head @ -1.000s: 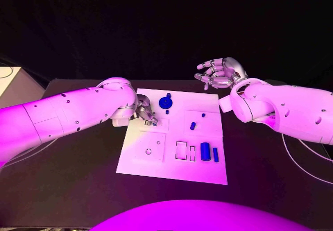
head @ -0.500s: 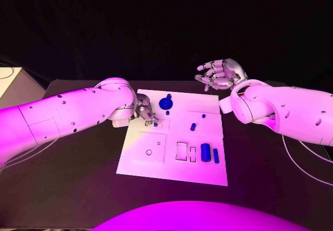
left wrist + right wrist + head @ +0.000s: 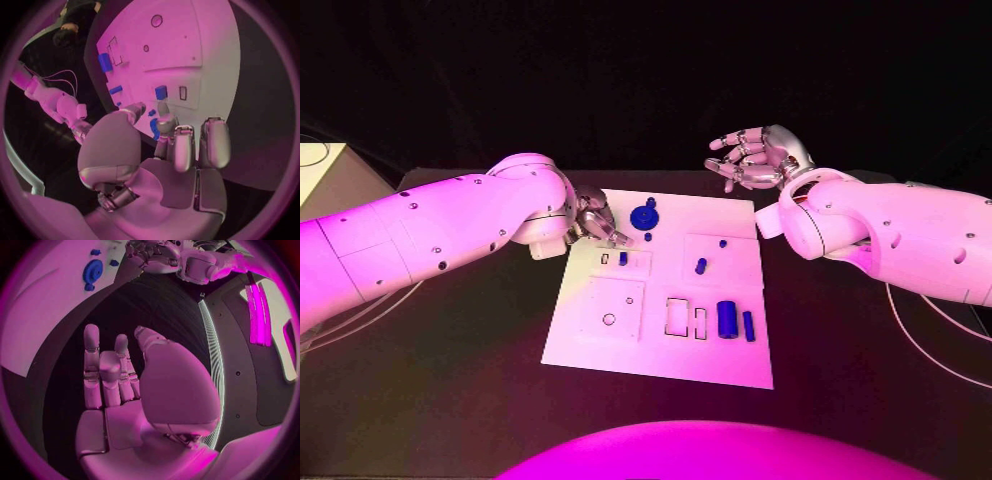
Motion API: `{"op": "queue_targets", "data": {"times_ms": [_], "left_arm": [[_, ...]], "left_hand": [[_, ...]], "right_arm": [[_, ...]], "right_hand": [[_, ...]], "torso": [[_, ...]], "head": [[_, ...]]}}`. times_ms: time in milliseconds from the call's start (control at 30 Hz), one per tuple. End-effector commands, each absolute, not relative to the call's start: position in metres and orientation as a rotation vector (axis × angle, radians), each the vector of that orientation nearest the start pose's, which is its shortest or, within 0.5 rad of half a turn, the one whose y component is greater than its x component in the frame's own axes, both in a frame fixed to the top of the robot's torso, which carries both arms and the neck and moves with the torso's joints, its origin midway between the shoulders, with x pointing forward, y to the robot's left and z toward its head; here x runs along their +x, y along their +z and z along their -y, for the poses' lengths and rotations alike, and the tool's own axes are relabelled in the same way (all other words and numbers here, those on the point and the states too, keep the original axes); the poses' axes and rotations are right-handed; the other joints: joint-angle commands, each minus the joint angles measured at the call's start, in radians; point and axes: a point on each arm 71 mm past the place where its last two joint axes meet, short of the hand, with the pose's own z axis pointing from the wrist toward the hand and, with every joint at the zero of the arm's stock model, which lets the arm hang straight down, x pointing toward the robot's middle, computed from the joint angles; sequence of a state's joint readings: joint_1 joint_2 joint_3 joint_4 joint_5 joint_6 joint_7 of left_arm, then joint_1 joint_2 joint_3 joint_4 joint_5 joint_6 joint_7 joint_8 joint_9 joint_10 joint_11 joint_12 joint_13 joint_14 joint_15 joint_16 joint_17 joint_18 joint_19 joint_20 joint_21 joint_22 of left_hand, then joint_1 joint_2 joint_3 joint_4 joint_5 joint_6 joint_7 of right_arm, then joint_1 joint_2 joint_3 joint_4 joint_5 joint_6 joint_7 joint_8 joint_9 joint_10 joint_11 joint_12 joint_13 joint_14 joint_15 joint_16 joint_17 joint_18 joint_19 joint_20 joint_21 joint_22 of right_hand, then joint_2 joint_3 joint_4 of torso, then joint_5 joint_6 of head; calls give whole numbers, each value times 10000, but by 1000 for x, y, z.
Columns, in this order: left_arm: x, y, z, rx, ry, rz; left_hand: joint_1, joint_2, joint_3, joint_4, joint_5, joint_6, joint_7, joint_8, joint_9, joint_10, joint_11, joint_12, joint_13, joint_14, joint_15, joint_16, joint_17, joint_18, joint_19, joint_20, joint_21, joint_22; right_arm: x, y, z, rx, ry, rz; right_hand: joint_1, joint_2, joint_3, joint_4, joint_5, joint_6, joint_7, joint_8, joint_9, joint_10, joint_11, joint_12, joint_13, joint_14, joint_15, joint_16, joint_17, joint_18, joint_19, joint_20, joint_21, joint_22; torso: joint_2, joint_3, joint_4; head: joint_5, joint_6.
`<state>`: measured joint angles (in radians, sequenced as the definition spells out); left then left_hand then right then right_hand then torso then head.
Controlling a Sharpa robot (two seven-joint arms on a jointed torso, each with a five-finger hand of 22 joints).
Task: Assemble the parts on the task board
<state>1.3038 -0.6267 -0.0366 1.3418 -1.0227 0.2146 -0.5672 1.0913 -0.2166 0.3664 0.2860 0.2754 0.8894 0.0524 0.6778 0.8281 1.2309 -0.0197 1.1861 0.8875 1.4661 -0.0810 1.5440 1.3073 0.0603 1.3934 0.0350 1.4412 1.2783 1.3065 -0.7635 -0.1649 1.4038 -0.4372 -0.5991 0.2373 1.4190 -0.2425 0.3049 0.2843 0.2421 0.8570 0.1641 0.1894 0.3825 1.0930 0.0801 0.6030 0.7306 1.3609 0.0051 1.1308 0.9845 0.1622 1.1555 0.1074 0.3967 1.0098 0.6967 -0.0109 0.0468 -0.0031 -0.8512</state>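
Dark surface (image 3: 473, 340), white board (image 3: 661, 350) – left hand (image 3: 599, 222) fingers curled, empty; right hand (image 3: 759, 157) loosely open, idle – go slow lining up the blue gear (image 3: 643, 213).

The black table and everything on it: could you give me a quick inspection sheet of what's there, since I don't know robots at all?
Surface: black table, flat, dark all over.
Job's things: white rectangular task board in the middle; on it a round blue gear-like part, a small blue block in a slot, a small blue peg, a blue cylinder and a thin blue bar.
Clutter: nothing seen.
Hands: left hand over the board's far left part, fingers curled, nothing seen in it; right hand raised beyond the board, fingers apart, holding nothing.
Cables: thin pale cables on the table under the right arm.
Surroundings: dark backdrop; pale box-like object at the left.
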Motion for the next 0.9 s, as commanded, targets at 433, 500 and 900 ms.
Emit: {"op": "queue_targets", "data": {"times_ms": [433, 500, 900], "left_arm": [[560, -151, -194, -3361, -5396, -22568], [564, -150, -196, -3362, -5269, -22450], [586, -158, -194, -3027, -4261, -22519]], "left_hand": [[1288, 175, 91, 22, 74, -1437, 900, -1998, -1761, -1917, 797, -1766, -2741, 501, 735, -565, 1137, 276, -742, 588, -637, -1058], [1240, 191, 50, 38, 64, -1326, 913, -1967, -1825, -1858, 815, -1712, -2714, 512, 755, -551, 1152, 271, -716, 605, -621, -1028], [994, 224, -129, 63, 18, -1074, 852, -1817, -1954, -1657, 776, -1502, -2518, 586, 732, -449, 1308, 230, -561, 601, -506, -811]], "right_arm": [[519, -172, 217, 6913, 10646, -14342], [519, -172, 217, 6916, 10640, -14340], [517, -172, 218, 6922, 10656, -14334]], "right_hand": [[-90, 18, -55, 12, 39, -59, -7, 51, 9, 9, -35, -76, -34, -84, -10, -46, -23, 197, 69, 28, -53, -16], [-80, 24, -52, 4, 47, -63, -9, 57, 9, 3, -37, -91, -63, -90, -12, -68, -38, 197, 73, 28, -63, -26], [-80, 24, -52, 4, 47, -63, -9, 57, 9, 3, -37, -91, -63, -90, -12, -68, -38, 197, 73, 28, -63, -26]], "torso": [[25, 8, -2], [30, 4, 2], [96, -4, -31]], "head": [[47, 325], [53, 351], [139, 401]]}}
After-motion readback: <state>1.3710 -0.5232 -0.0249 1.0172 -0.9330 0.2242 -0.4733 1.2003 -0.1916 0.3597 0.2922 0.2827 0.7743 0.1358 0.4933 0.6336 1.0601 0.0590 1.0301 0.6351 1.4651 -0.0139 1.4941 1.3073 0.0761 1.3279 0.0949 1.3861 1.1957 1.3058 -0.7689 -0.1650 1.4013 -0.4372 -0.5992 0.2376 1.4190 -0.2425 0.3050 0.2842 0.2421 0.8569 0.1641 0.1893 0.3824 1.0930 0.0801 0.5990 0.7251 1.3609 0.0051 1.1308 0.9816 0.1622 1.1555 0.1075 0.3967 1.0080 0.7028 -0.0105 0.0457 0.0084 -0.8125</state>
